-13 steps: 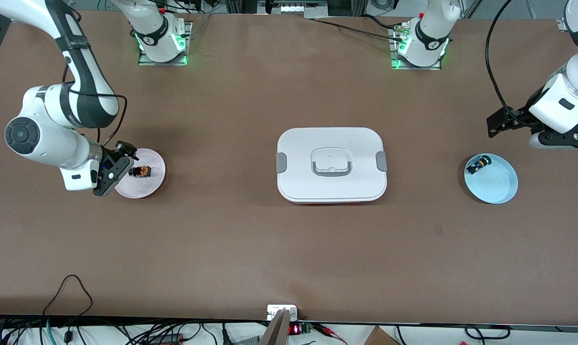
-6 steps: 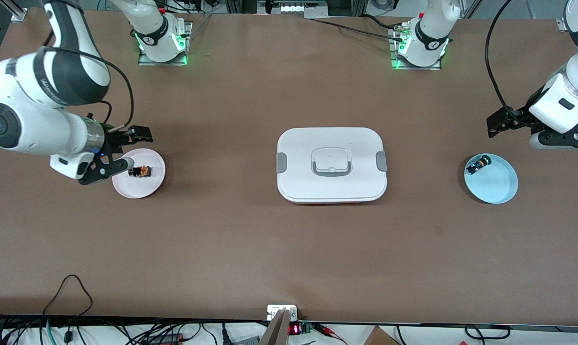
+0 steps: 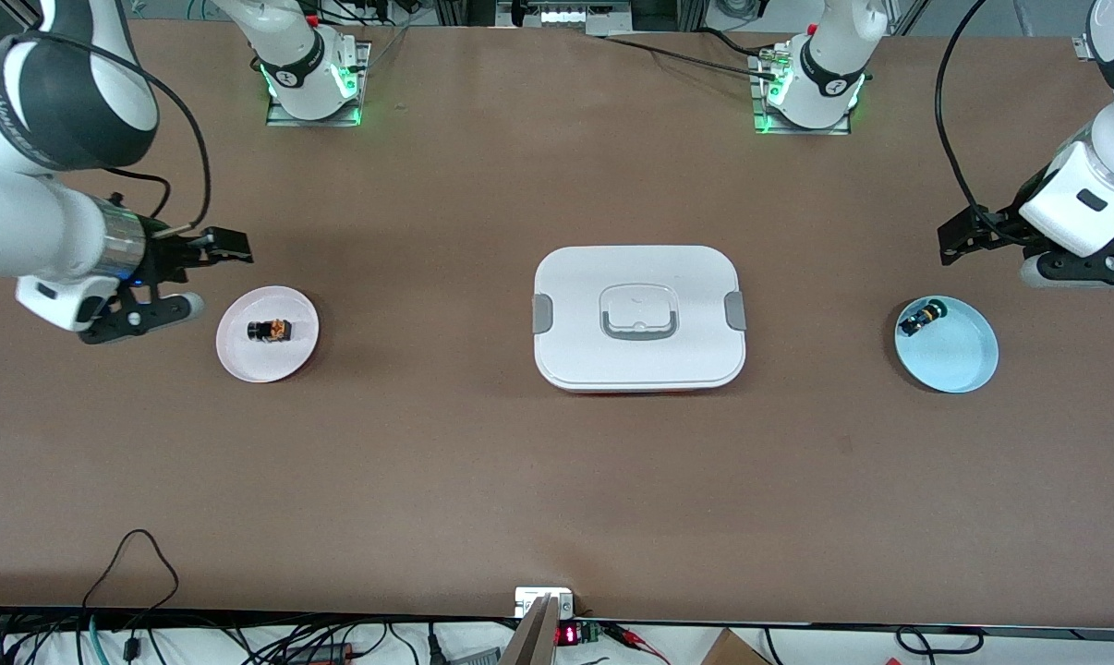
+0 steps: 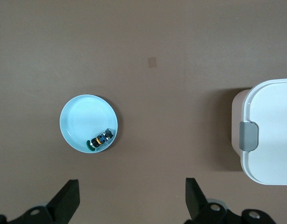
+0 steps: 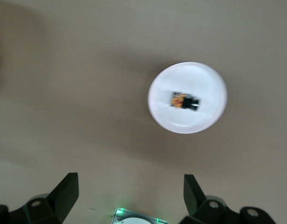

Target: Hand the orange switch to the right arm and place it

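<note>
Orange switch [image 3: 269, 330] lies placed on pink plate [image 3: 243, 358]; right claw [image 3: 195, 273] beside it and left claw [image 3: 991, 251] both released.

— What moved in that last second?

— My right gripper [image 3: 201, 274] did. It had hung low at the rim of the pink plate [image 3: 239, 357], right beside the orange switch [image 3: 268, 330]. I lifted it away, toward my right arm's end of the table, fingers spread wide.

— And the plate?

— Fully uncovered as my gripper cleared its rim.
</note>
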Motion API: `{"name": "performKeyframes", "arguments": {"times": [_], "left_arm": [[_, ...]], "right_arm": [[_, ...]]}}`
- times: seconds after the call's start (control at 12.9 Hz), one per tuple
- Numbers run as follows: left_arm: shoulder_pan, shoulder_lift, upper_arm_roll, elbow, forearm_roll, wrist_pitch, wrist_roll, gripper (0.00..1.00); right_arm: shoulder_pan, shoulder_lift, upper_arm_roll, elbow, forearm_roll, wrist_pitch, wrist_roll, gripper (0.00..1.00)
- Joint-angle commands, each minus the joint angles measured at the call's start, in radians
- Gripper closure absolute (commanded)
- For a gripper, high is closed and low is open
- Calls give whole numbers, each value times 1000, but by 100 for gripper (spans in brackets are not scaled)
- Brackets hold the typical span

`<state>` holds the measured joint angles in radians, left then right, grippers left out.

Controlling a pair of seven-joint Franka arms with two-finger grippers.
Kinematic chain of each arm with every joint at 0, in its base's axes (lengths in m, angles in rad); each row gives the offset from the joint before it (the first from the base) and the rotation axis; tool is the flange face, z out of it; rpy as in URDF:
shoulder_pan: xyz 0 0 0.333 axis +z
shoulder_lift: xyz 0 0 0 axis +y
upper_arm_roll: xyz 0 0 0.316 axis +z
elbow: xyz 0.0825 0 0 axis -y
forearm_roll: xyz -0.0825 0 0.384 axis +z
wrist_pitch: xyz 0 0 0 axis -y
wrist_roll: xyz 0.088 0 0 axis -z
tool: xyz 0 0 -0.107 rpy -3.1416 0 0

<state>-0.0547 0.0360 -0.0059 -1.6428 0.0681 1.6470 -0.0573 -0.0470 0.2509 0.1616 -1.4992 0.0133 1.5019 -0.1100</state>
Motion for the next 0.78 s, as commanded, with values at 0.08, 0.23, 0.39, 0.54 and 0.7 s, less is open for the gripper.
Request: {"name": "performKeyframes", "arguments": {"times": [0.08, 0.23, 0.39, 0.54, 0.7], "left_arm": [[-2, -4, -2, 14, -7, -12, -9, 0], [-2, -1, -2, 15, -4, -10, -9, 0], [-2, 1, 0, 15, -4, -10, -9, 0], [-2, 1, 0, 15, -4, -10, -7, 0], [-2, 1, 0, 15, -4, -9, -7, 0]], "right_arm": [[159, -50, -244, 13, 69, 49, 62, 0], [153, -80, -249, 10, 102, 21, 205, 0], [154, -87, -246, 10, -5, 32, 182, 0], [160, -119, -240, -10, -61, 35, 122, 0], [153, -160, -246, -93, -61, 82, 119, 0]]}}
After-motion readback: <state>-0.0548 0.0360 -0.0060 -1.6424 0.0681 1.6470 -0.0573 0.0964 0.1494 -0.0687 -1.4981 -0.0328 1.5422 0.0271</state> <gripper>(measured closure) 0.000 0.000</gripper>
